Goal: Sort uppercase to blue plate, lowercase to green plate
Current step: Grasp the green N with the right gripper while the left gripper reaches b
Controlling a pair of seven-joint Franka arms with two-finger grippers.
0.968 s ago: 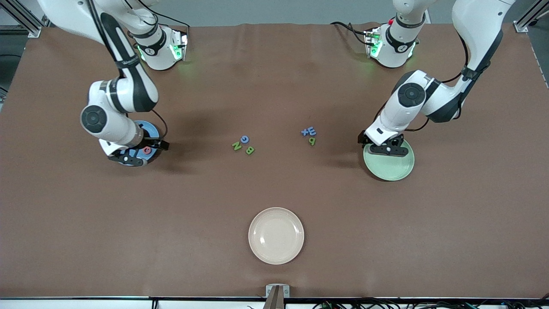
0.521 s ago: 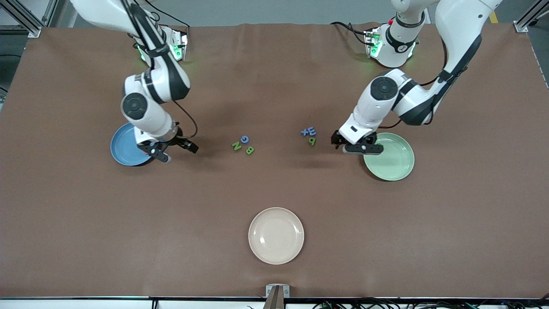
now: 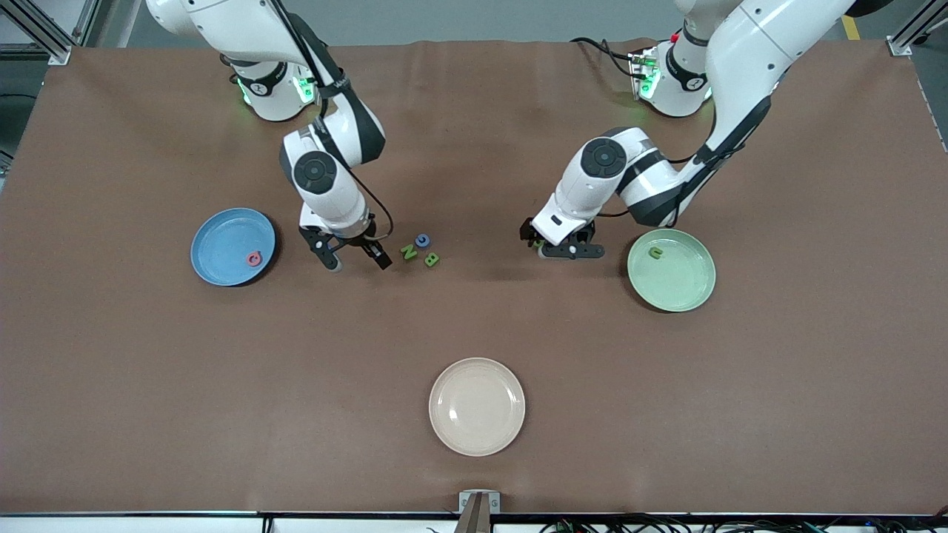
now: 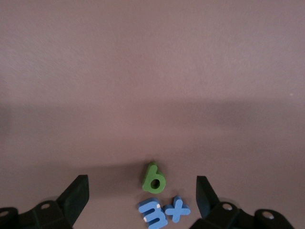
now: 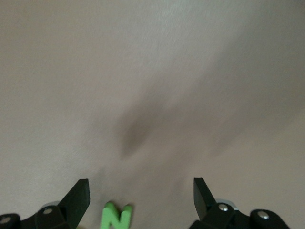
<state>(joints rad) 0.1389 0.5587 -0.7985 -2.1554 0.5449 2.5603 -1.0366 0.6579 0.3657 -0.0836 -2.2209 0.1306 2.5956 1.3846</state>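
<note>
Having left the plates, moved in to the letter clusters with fingers wide and empty: right gripper (image 3: pixel 354 259) beside green N (image 3: pixel 408 252), left gripper (image 3: pixel 566 248) over green b (image 4: pixel 154 177), blue m (image 4: pixel 152 213) and blue x (image 4: pixel 177 209). Already delivered: pink Q (image 3: pixel 254 258) on blue plate (image 3: pixel 215 244), green n (image 3: pixel 655 252) on green plate (image 3: pixel 689 289). Still waiting on bench (image 3: pixel 148 385): blue O (image 3: pixel 422 240), green B (image 3: pixel 431 259).

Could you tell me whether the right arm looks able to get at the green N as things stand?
Probably yes: the right end effector hangs open right beside the green N, with bare table between them.
</note>
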